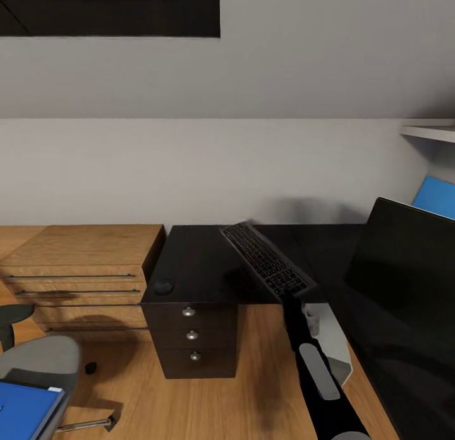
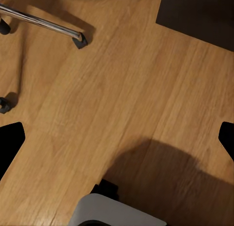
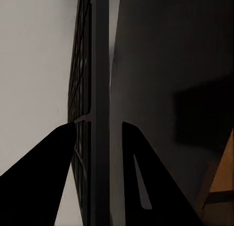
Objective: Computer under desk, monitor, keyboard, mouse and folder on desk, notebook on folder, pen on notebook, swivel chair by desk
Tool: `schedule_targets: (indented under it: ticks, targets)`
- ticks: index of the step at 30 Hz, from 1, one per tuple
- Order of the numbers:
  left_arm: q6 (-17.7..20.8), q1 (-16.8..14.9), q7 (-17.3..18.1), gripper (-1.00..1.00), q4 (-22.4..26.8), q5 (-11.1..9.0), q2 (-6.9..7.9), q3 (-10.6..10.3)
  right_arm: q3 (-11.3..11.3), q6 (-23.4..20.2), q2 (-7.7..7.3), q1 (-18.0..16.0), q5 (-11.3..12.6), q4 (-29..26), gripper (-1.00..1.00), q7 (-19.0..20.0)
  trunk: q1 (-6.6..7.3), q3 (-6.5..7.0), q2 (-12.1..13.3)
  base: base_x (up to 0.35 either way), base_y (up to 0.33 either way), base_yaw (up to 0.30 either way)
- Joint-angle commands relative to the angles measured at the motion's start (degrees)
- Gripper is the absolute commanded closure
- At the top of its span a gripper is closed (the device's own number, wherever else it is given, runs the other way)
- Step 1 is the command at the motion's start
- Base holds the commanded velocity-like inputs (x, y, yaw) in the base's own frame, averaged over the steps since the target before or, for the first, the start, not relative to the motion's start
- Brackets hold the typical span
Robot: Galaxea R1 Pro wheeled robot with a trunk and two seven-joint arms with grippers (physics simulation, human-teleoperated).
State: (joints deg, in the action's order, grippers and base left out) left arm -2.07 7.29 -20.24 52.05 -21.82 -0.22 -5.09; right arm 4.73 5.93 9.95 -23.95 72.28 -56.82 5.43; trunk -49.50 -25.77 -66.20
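Observation:
My right gripper [image 1: 297, 296] is shut on the near end of the keyboard [image 1: 265, 258] and holds it tilted above the black desk [image 1: 196, 263]. In the right wrist view its fingers [image 3: 53, 158] clamp the keyboard's edge [image 3: 100, 65]. The mouse [image 1: 163, 287] lies on the desk's left end. The monitor [image 1: 404, 301] stands on the right. On the swivel chair [image 1: 44, 364] at lower left lies the blue folder [image 1: 25, 409]. My left gripper [image 2: 117, 141] is open over the floor by the chair's chrome base [image 2: 44, 22]. Notebook and pen are out of view.
A light wooden cabinet [image 1: 82, 256] stands left of the desk's drawers [image 1: 193, 334]. The white computer is under the desk beside my right arm. A blue object [image 1: 436, 196] shows behind the monitor, under a wall shelf [image 1: 430, 131]. Bare wooden floor [image 1: 208, 408] lies in front.

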Motion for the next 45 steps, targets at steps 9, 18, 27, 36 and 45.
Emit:
schedule_targets:
  ticks: [9,18,27,36,45]
  targets:
    - [-0.22,0.0,-0.32,-1.0,0.07,-0.6,0.01,-0.88,3.6,10.8,0.05,-0.04,5.73,4.57,1.0,-0.41,0.0,-0.04,-0.04,0.001,0.0,0.0]
    - [-0.29,0.0,-0.32,-1.0,0.07,-0.6,-0.05,-1.41,0.5,23.73,0.05,-0.04,7.09,8.08,1.0,-0.41,0.0,-0.04,-0.04,0.022,0.083,0.0]
    - [-0.22,0.0,-0.26,-1.0,0.07,-0.6,-0.05,-1.5,-0.41,29.31,0.05,-0.46,6.84,13.03,1.0,-0.35,0.0,-0.04,-0.04,0.013,0.056,0.0]
    - [-0.28,0.0,-0.31,-1.0,0.07,-0.03,-0.14,-1.5,-0.43,29.85,0.05,-0.57,6.88,13.99,1.0,-0.38,0.0,-0.04,-0.04,0.05,0.0,0.0]
    - [-0.22,0.0,-0.24,-1.0,-0.35,0.45,-0.14,-1.55,-0.35,29.84,0.05,-0.57,7.11,13.93,1.0,-0.33,0.0,-0.04,-0.04,0.135,0.0,0.0]
